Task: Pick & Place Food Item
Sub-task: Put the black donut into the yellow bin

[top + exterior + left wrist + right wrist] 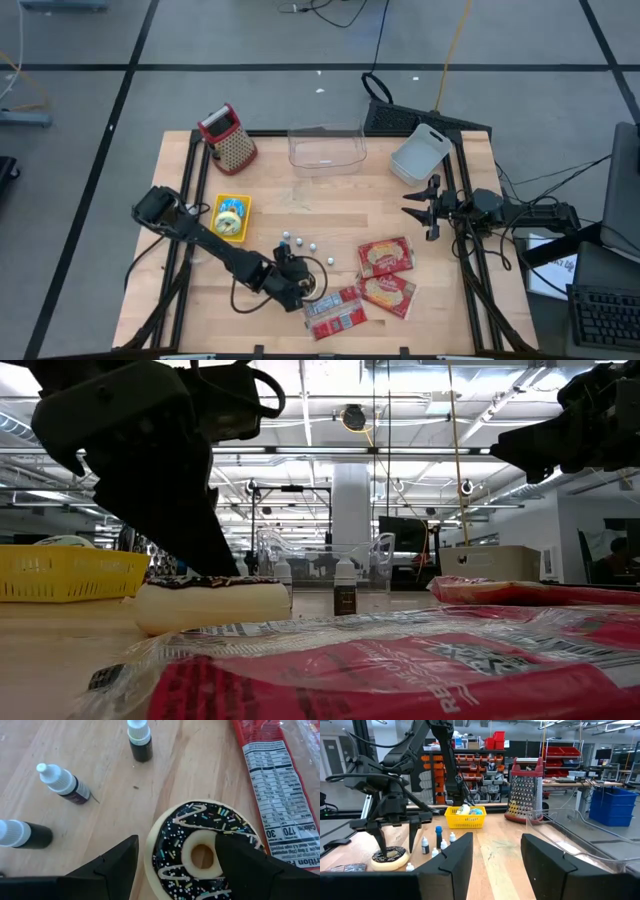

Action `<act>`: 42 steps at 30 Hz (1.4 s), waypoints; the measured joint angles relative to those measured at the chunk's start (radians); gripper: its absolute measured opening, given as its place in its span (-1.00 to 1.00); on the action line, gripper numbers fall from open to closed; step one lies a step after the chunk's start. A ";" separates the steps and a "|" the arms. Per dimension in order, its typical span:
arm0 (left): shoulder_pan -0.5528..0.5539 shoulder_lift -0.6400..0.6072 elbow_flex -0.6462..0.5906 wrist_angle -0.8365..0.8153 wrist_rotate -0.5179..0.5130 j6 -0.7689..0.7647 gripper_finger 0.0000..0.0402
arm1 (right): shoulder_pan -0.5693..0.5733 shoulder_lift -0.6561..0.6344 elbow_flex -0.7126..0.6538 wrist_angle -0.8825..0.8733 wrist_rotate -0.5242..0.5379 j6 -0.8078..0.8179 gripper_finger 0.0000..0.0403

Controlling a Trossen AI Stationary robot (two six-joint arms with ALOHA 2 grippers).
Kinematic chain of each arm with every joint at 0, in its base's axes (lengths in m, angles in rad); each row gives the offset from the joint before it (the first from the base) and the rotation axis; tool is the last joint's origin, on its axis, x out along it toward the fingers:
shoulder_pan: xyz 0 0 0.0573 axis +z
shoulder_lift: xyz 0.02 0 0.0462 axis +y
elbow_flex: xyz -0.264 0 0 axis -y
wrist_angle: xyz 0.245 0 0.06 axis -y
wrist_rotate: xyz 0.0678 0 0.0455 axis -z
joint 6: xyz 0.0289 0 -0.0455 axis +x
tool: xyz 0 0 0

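A doughnut (195, 850) with dark icing, sprinkles and a pale rim lies flat on the wooden table (330, 210), near its front edge. It also shows in the high view (314, 288) and the low view (212, 605). My left gripper (177, 840) is open and slants down over the doughnut. One finger (115, 865) stands outside the rim and the other finger (250, 865) is over the hole and far side. My right gripper (425, 208) waits open at the table's right edge, above the table. My left gripper comes at the doughnut from above, slanting down, with one finger outside the rim (150, 855) and one over the hole (202, 855). Whether either finger touches the doughnut I cannot tell. The doughnut lies flat on the table.
Several small dropper bottles (300, 242) stand just beyond the doughnut. Red snack packets (385, 257) (335, 312) lie to its right. A yellow basket (232, 217), a grater (228, 137), a clear container (327, 148) and a white tray (420, 155) sit toward the left and far sides.
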 joint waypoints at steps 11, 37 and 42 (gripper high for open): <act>0.001 0.027 -0.001 0.006 0.005 0.021 0.33 | 0.000 0.000 0.000 0.000 0.000 0.000 -0.23; 0.001 0.043 -0.002 0.008 0.022 0.026 0.24 | 0.000 0.000 0.000 0.000 0.000 0.000 -0.23; 0.001 0.043 -0.002 0.008 0.028 0.023 -0.03 | 0.000 0.000 0.000 0.000 0.000 0.000 -0.23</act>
